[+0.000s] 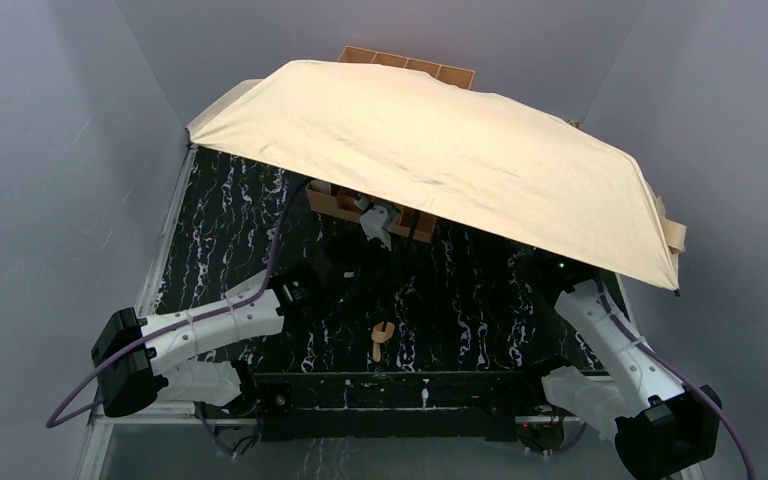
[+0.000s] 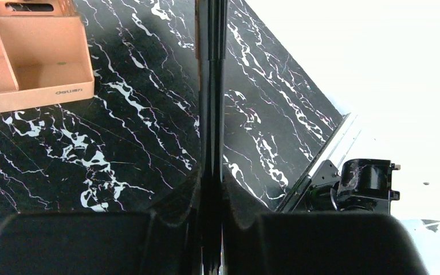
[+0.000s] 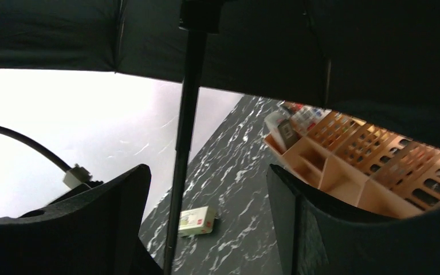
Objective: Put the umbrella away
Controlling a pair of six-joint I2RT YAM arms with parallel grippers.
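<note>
The left fingers [image 2: 179,232] are pinching shut on the umbrella's thin dark shaft [image 2: 212,86]. In the left wrist view the shaft is running straight up out of the closed jaws. The right fingers [image 3: 110,220] are standing wide apart and gripping nothing. The same shaft is passing through the gap between them, closer to the finger on the left of that view. I cannot tell whether it is touching that finger.

The umbrella [image 1: 440,150] is standing fully open. Its tan canopy is spreading over the far half of the counter [image 1: 225,245], from the far left corner down to the right edge. From the right wrist view, the black underside of the canopy is filling the top of the picture. The short cream handle [image 1: 381,338] is showing at the near middle of the counter, out from under the canopy. I cannot tell whether it is resting on the surface or hanging just above it.

The left arm [image 1: 200,330] is reaching from the near left in toward the middle, with its tip in the shadow under the canopy edge. The right arm [image 1: 610,340] is rising from the near right, and its end is going out of sight beneath the canopy.

A peach file organizer [image 2: 34,86] is sitting on the black, white-veined counter beyond the left fingers, partly under the canopy. A small cream box [image 3: 197,221] is lying flat on the counter, apart from the organizer.
</note>
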